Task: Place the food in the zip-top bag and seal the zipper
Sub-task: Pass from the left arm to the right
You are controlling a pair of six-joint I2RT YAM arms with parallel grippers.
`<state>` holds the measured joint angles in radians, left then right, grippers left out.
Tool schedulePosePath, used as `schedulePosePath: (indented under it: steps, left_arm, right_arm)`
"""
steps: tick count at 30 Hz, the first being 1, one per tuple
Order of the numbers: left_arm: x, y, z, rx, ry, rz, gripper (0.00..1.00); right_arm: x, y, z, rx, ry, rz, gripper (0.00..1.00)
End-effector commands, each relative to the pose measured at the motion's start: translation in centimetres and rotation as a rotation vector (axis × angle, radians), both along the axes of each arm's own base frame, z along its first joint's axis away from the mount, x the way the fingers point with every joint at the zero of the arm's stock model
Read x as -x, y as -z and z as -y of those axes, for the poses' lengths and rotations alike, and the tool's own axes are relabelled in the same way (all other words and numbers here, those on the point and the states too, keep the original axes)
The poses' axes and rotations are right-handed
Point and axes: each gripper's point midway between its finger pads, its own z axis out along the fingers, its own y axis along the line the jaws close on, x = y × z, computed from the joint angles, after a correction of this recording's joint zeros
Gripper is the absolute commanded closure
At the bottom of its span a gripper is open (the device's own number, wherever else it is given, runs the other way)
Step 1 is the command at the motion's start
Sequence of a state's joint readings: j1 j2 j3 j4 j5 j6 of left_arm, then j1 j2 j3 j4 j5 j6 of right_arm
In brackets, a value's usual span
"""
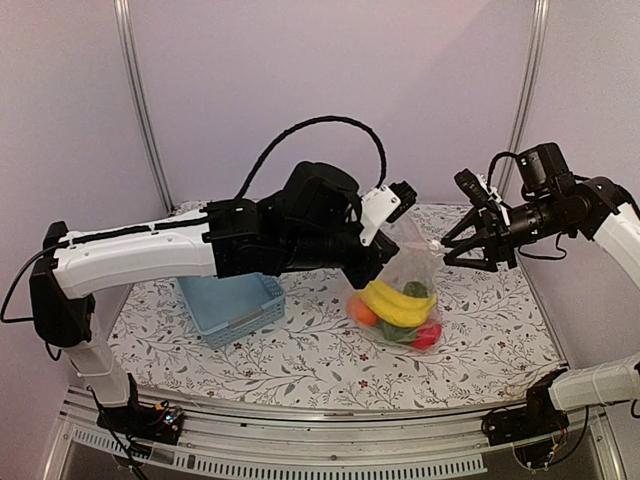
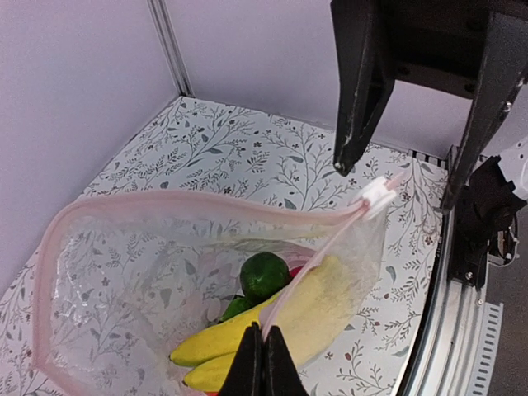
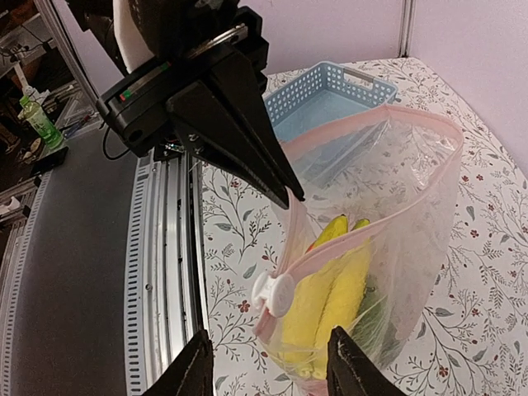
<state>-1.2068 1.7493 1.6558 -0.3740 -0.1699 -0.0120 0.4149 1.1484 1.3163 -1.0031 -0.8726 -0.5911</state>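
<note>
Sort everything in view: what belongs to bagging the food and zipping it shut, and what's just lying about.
Part of the job:
zip-top bag
zipper and its white slider
food inside: bananas, green fruit, orange, red ball
left gripper, pinching the zipper
right gripper, open near the slider

Lying about:
blue basket
floral table cover

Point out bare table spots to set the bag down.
Bare: the near strip in front of the basket and bag, and the patch right of the bag. Crowded: the bag's mouth, pinched by the left gripper, with the right gripper open at the slider.
</note>
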Motion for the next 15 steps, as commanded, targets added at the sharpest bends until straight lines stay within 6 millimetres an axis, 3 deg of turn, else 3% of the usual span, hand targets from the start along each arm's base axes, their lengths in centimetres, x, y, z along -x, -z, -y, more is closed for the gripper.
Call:
schedulePosePath:
  steps: [1, 9, 15]
  left_arm:
    - [-0.5, -2.8, -0.1, 0.099, -0.001, -0.004, 1.0]
    - [-0.4, -3.3, 0.4, 0.123, 0.014, -0.006, 1.0]
    - [-0.5, -3.4, 0.3, 0.122, 0.009, -0.007, 1.0]
  right_arm:
    - [0.5, 0.5, -0.8, 0.003, -0.034, 0.0, 0.55]
    - [-1.9, 0.8, -1.1, 0.035, 0.041, -0.006, 0.83]
    - [-2.2, 1.1, -1.2, 0.038, 0.047, 0.006, 0.84]
